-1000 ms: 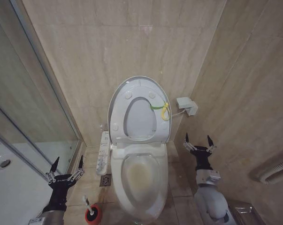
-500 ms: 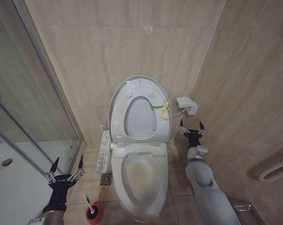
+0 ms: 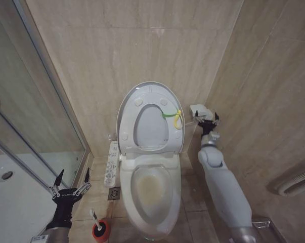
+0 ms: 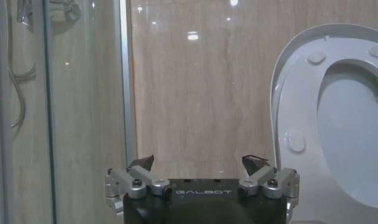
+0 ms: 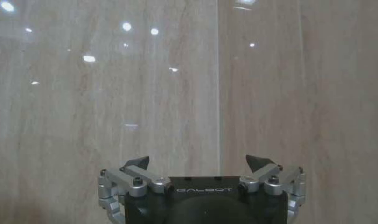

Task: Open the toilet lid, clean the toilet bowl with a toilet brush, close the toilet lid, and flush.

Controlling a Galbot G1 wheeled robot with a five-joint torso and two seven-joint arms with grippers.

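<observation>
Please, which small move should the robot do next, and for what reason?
Probably move the right hand toward the yellow-green strap on the toilet lid. The lid stands upright, the toilet brush sits in its red holder, and the right hand is open beside the lid, so closing looks likely.

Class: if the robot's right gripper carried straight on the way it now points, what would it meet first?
Most likely the beige tiled wall: the open right gripper faces it squarely with nothing between, though the gap's depth is unclear.
</observation>
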